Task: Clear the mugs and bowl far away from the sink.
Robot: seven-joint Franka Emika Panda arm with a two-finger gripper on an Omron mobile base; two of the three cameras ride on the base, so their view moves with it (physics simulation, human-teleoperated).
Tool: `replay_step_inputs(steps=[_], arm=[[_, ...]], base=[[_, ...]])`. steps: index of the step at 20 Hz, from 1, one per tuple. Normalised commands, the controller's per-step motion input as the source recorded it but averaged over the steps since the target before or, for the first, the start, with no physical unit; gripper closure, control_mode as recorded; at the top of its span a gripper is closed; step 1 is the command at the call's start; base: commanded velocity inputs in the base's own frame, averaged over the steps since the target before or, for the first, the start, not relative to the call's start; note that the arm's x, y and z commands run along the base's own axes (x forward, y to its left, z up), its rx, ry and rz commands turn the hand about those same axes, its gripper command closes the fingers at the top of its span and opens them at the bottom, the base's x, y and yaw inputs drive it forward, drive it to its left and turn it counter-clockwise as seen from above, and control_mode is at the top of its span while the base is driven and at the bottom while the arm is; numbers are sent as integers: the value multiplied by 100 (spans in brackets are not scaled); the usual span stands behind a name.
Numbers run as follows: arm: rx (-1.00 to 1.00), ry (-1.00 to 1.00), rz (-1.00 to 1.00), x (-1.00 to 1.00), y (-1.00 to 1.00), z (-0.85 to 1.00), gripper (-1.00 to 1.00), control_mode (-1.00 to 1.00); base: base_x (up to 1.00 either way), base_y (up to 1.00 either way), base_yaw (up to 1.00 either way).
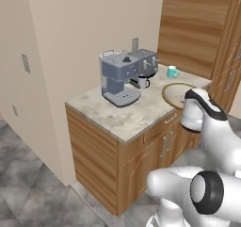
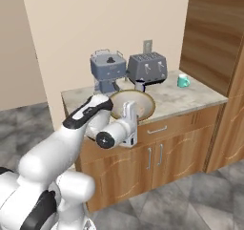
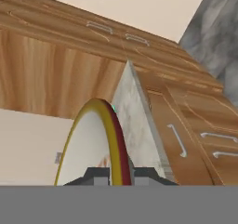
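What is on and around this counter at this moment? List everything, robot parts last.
Grey espresso machine: one, back left of the marble counter.
White mug: one, dark inside, beside the espresso machine's base.
Dark grey toaster: one, at the wall, right of the espresso machine.
Teal mug: one, far right of the counter.
Yellow-and-red-rimmed shallow bowl: one, pale beige inside, at the counter's front edge.
Wooden cabinets: brown, under the counter, with steel handles.
Wall outlets: three, grey, two on the left wall and one behind the toaster.
End effector: dark fingers straddling the bowl's rim.
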Motion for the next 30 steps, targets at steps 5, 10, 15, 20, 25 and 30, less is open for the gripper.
replay_step_inputs(steps=[5,10,15,20,25,30], arm=[[1,18,12,79,-3,0,100,-100],[0,23,4,63,0,-3,100,-100],[0,5,3,53,0,-12,100,-100],[0,0,4,37,0,-27,100,-100],[0,0,6,20,0,-50,100,-100],[0,0,8,2,0,-55,100,-100]], base=[[0,0,0],[0,0,0],[0,0,0],[0,0,0],[0,0,0],[0,0,0]])
